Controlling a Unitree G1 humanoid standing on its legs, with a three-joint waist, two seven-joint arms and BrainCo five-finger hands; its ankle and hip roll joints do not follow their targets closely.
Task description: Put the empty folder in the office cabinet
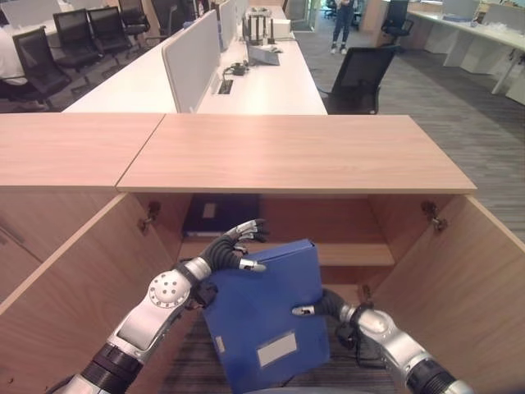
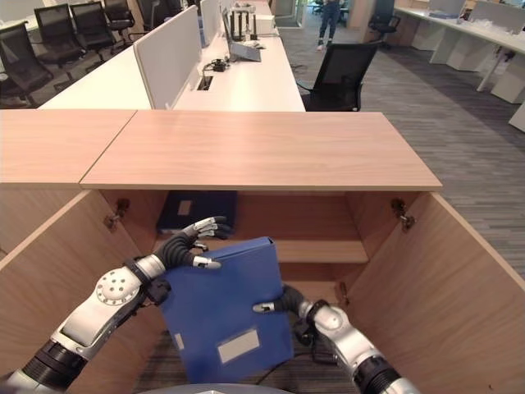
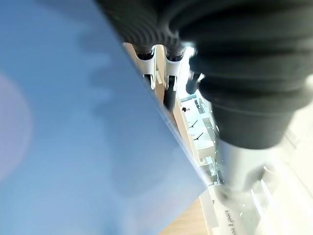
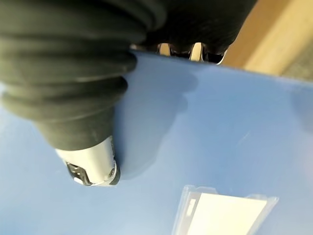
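The wooden cabinet stands open at frame centre, its matte doors swung wide. Before its shelf, the smooth blue folder tilts, held by the right hand. The left robot hand opens at its upper corner; the right robot hand grips its right edge. The right wrist view reveals the folder's clear label pocket.

This is an open-plan office. A low wooden cabinet with its doors swung open stands in front, holding a shelf and a dark binder inside. Behind it runs a long white counter split by a grey divider screen, with a phone and desk items at its far end. Black mesh office chairs line the left side, and another black chair sits at the counter's right. Grey carpet covers the floor, more white desks stand at far right, and a person stands in the aisle beyond.
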